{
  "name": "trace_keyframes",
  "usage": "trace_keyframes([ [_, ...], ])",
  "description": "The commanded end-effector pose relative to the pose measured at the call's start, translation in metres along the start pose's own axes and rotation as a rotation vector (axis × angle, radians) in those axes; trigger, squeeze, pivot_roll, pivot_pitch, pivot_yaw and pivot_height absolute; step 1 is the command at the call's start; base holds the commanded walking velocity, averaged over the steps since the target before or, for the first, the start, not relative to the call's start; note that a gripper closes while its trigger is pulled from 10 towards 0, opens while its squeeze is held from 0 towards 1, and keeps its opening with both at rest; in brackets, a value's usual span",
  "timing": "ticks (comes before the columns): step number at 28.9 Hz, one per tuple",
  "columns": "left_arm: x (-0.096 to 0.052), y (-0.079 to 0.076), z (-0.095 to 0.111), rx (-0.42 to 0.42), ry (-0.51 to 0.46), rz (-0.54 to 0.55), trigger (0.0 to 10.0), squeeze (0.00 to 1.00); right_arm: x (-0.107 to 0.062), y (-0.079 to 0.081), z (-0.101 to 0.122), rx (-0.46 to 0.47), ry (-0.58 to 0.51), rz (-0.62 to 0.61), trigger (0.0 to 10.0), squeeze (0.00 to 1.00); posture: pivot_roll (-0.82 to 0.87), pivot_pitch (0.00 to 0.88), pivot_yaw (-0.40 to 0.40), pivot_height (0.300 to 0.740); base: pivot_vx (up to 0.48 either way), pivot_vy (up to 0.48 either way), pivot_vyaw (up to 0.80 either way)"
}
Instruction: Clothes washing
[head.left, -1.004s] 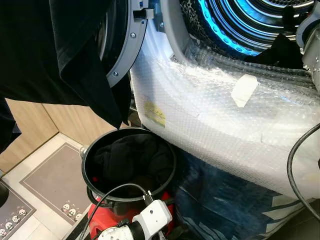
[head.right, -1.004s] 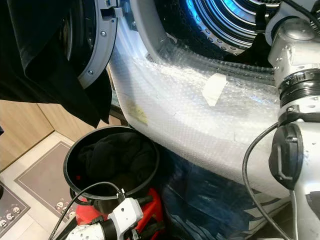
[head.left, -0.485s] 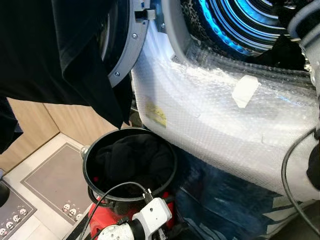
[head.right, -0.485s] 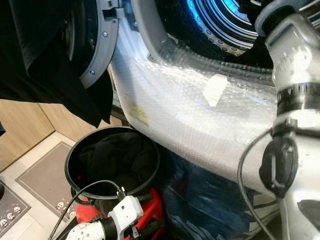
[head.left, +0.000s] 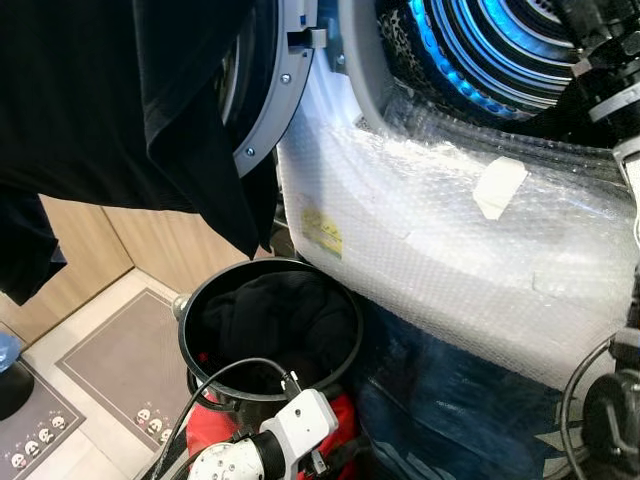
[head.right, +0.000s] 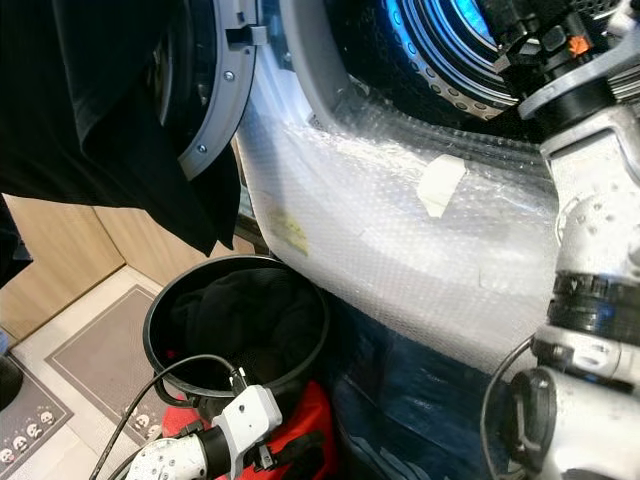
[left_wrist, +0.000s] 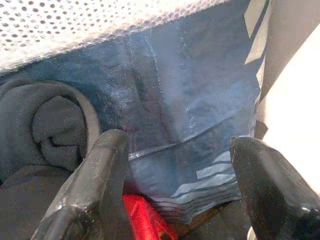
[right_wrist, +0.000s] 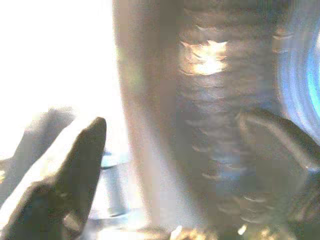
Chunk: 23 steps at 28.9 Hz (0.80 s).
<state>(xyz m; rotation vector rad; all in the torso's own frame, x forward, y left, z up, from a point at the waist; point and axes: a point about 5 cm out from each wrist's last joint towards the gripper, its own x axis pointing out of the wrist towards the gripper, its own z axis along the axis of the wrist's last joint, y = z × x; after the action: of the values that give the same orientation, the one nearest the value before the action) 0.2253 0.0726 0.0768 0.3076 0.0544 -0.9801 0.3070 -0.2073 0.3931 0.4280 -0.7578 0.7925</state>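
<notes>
The round black laundry bucket is sitting at the lower left of the head view, holding a heap of dark crumpled clothes. Another black garment is hanging over the open grey-rimmed washer door at the upper left, draping downward with its hem pointing at the bucket. The left gripper is hovering low at the bottom of the frame, just beside the bucket, its two black fingers spread wide and holding nothing; past them lie the dark clothes and a blue woven bag. The silver right arm is rising along the right edge and reaching up into the blue-lit steel drum at the upper right. In its blurred wrist view the right gripper appears spread apart, close to the drum's mouth. The white bubble-wrapped washer front is running diagonally across the middle.
</notes>
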Motion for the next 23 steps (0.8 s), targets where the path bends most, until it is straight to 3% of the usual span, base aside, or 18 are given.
trace_keyframes([
  [1,0.000,0.000,-0.001,0.008,0.004,-0.016,10.0,0.00,0.000,0.027,0.012,0.030,-0.053,0.122,10.0,0.00,-0.07,0.058,0.039,0.740,0.000,0.000,0.00],
  [4,0.001,0.001,-0.001,0.011,0.002,-0.022,10.0,0.00,-0.010,0.052,0.008,0.090,-0.063,0.235,10.0,0.00,-0.08,0.058,0.048,0.740,0.000,0.000,0.00],
  [7,0.000,0.002,-0.002,0.013,0.001,-0.020,10.0,0.00,-0.020,0.065,0.005,0.138,-0.060,0.276,10.0,0.00,-0.08,0.059,0.051,0.740,0.000,0.000,0.00],
  [8,0.000,0.004,-0.001,0.015,-0.001,-0.015,10.0,0.00,-0.032,0.076,0.000,0.160,-0.017,0.319,10.0,0.00,-0.08,0.059,0.053,0.740,0.000,0.000,0.00],
  [12,-0.001,0.009,-0.001,0.021,-0.003,0.002,10.0,0.00,-0.058,0.095,-0.017,0.204,0.123,0.379,10.0,0.00,-0.08,0.059,0.061,0.740,0.000,0.000,0.00],
  [18,-0.002,0.020,0.002,0.035,-0.023,0.064,10.0,0.00,-0.087,0.109,-0.048,0.273,0.320,0.379,10.0,0.00,-0.08,0.053,0.061,0.740,0.000,0.000,0.00],
  [23,-0.005,0.028,0.007,0.062,-0.052,0.137,10.0,0.00,-0.110,0.106,-0.075,0.284,0.495,0.328,10.0,0.00,-0.07,0.048,0.055,0.740,0.000,0.000,0.00],
])
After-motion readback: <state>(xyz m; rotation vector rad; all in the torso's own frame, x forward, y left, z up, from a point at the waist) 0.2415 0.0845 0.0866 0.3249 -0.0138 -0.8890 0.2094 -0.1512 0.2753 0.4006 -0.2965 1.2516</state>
